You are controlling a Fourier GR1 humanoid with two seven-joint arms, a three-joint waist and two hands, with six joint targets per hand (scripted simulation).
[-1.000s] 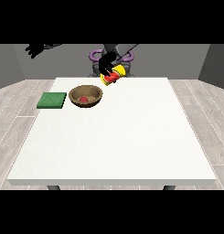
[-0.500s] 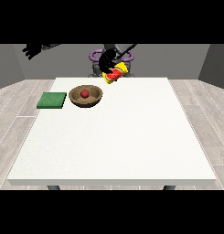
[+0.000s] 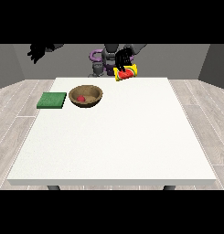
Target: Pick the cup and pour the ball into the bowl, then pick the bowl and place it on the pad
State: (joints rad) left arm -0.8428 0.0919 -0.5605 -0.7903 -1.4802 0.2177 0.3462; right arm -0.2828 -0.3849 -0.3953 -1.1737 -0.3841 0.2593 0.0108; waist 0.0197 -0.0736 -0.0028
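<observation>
While the fingers (image 3: 123, 58) clamp the tipped cup (image 3: 125, 73), the ball (image 3: 81, 98) now rests in the bowl (image 3: 86, 96), the cup farther right than before.

The table (image 3: 131, 137) is plain white, and the pad (image 3: 52, 100) on it is solid green. The bowl (image 3: 86, 96) is brown with a wood-like tone, and the ball (image 3: 80, 98) inside it is red. Both hands are black, the one at the view's right (image 3: 123, 58) closed on a yellow cup (image 3: 125, 73) with a red picture on its outside, the other (image 3: 38, 51) raised at the view's left.
</observation>
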